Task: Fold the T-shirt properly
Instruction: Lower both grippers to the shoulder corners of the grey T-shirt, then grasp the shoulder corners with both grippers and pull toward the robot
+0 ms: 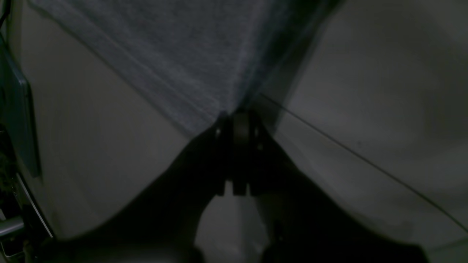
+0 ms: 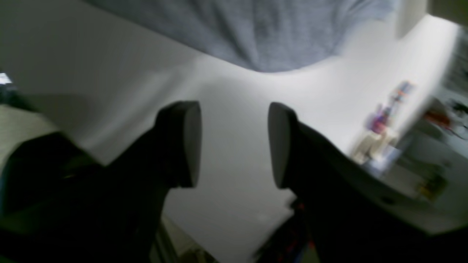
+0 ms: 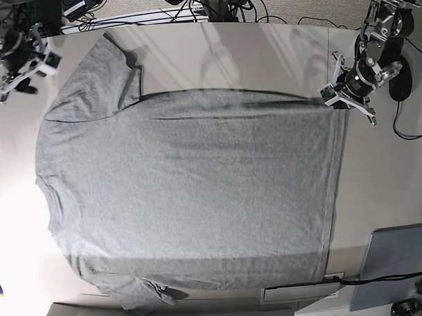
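The heather-grey T-shirt (image 3: 191,193) lies spread on the table with its plain side up, collar at the left and hem at the right. One sleeve (image 3: 100,72) lies at the top left; the other (image 3: 143,295) is at the bottom. My left gripper (image 3: 331,95) is shut on the shirt's top right hem corner. The dark left wrist view shows the closed gripper (image 1: 237,113) pinching grey cloth (image 1: 175,54) drawn taut. My right gripper (image 3: 26,76) is open and empty over bare table, left of the upper sleeve. In the right wrist view it (image 2: 234,146) is short of the shirt's edge (image 2: 256,33).
A grey-blue flat pad (image 3: 395,259) lies at the bottom right, with a white box (image 3: 299,291) beside it at the table's front edge. Cables (image 3: 192,9) run behind the table's top edge. A black object (image 3: 401,85) sits right of the left arm.
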Robot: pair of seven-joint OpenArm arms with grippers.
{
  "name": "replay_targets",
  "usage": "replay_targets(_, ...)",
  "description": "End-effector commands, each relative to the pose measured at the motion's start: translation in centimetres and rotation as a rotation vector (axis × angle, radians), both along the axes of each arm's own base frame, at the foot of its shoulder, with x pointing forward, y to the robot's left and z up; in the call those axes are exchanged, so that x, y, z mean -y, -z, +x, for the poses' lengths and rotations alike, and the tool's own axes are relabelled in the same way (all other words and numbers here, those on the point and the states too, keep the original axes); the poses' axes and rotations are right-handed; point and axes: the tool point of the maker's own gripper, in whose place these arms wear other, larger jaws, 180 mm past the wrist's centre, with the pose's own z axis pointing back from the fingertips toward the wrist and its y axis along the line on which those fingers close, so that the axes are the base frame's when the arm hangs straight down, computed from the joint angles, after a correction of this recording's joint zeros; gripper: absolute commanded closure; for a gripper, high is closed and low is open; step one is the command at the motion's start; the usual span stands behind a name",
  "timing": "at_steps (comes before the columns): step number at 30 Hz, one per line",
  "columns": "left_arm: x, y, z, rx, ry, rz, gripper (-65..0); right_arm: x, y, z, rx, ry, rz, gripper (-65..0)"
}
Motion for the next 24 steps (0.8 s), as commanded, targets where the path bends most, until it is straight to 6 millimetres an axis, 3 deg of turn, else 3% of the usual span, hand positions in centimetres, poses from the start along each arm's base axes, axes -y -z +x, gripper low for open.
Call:
replay_targets(1,-1.6,1.5,-2.1,-0.098,0.004,0.080,0.0,0.2,0.1,0.6,0.008,-0.029,-0.035,-29.1)
replay_targets(11,-1.6,1.5,-2.1,-0.098,0.004,0.080,0.0,-2.1,5.7,2.7,-0.052,-0.081,-0.035,-29.1)
replay_targets(18,-1.6,1.5,-2.1,-0.098,0.004,0.080,0.0,-4.4,7.3,4.5,-0.058,-0.151,-0.026,-29.1)
replay_targets(24,-1.5,1.5,-2.1,-0.099,0.004,0.079,0.0,-4.5,8.4,5.5,-0.074,-0.160,-0.038,-27.1)
